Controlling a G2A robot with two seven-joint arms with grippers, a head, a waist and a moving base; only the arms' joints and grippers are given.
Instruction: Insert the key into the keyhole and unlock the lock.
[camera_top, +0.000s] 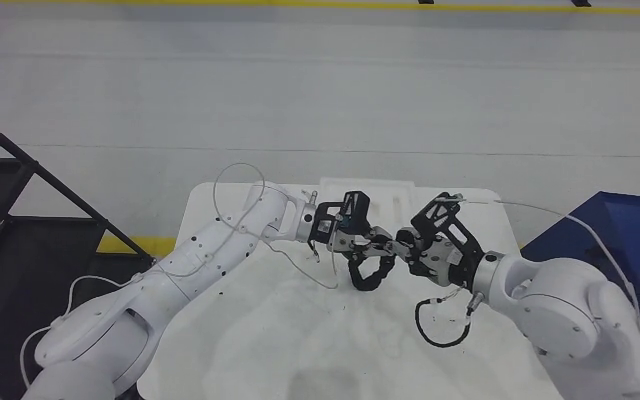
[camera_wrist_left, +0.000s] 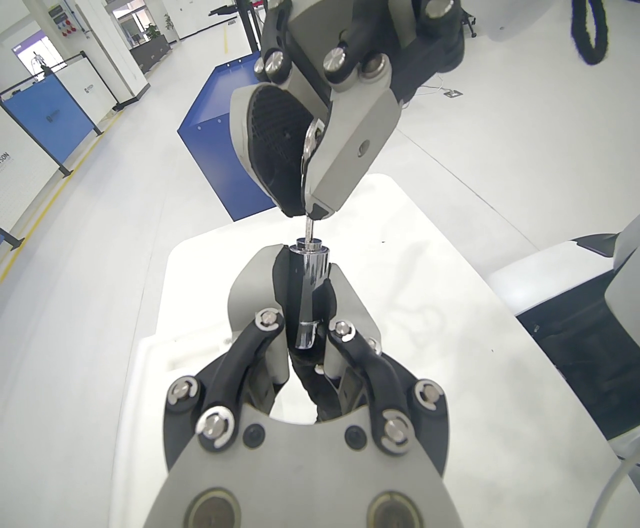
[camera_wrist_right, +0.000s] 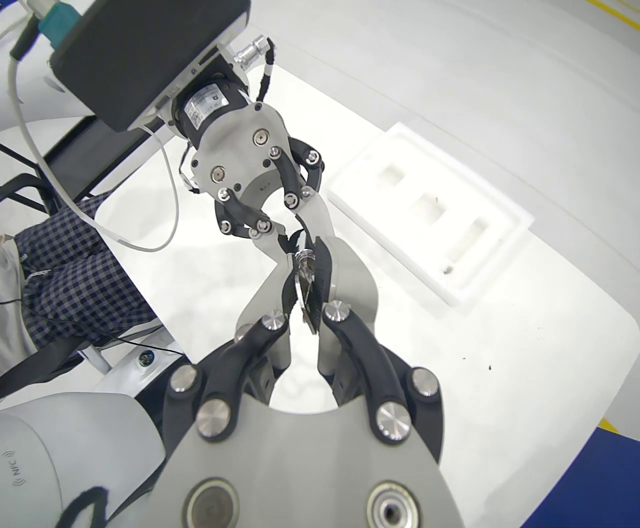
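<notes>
Lock (camera_top: 366, 243) hangs in mid-air above the white worktop (camera_top: 300, 330) in the top view, between the left tool (camera_top: 372, 243) and the right tool (camera_top: 403, 250), which meet tip to tip. A black loop (camera_top: 368, 278) dangles beneath.

In the left wrist view, the left tool's grey fingers are closed on the lock's polished chrome cylinder. The right tool pinches a flat metal key (camera_wrist_left: 310, 231) between ribbed black pads (camera_wrist_left: 272, 135), with the blade partly in the cylinder's keyhole.

In the right wrist view, a white foam tray (camera_wrist_right: 380, 210) with three rectangular recesses lies on the worktop. A small printed label (camera_wrist_right: 207, 102) wraps the left wrist.
</notes>
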